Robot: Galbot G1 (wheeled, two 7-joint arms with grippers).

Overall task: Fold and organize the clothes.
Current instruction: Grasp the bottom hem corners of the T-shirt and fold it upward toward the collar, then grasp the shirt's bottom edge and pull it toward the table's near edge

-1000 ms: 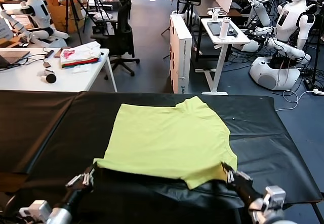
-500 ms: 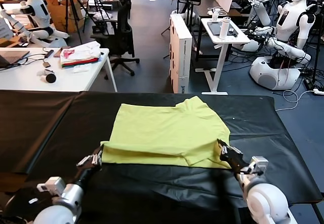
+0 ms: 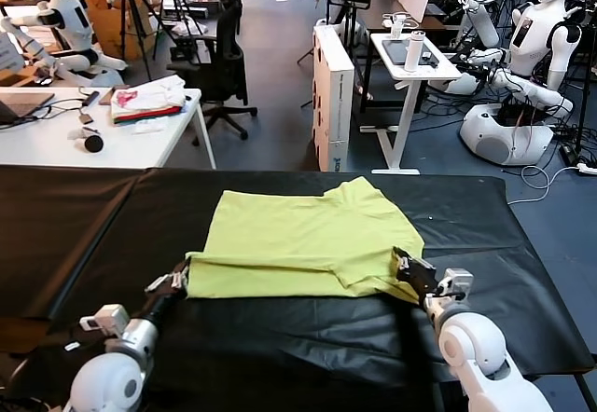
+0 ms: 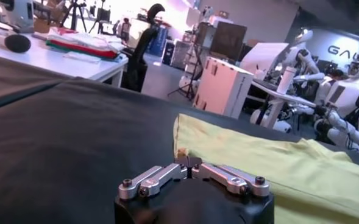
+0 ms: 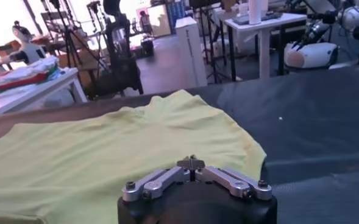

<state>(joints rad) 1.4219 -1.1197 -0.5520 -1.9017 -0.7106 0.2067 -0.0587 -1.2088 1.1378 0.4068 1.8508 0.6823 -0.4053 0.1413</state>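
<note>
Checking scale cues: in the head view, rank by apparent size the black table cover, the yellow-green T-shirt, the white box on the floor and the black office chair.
1. black table cover
2. T-shirt
3. white box and office chair: look alike, both farther off, so unranked.

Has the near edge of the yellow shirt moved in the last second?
Yes. Both shut grippers, left and right, carried the T-shirt's near hem away from the table's front edge, folding it over itself.

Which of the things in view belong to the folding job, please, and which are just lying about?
Part of the job:
- yellow-green T-shirt, near hem being folded over
- left gripper, shut on its near left corner
- right gripper, shut on its near right corner
- black-covered table

Just lying about:
- white-pink-red pile on the white desk
- office chair
</note>
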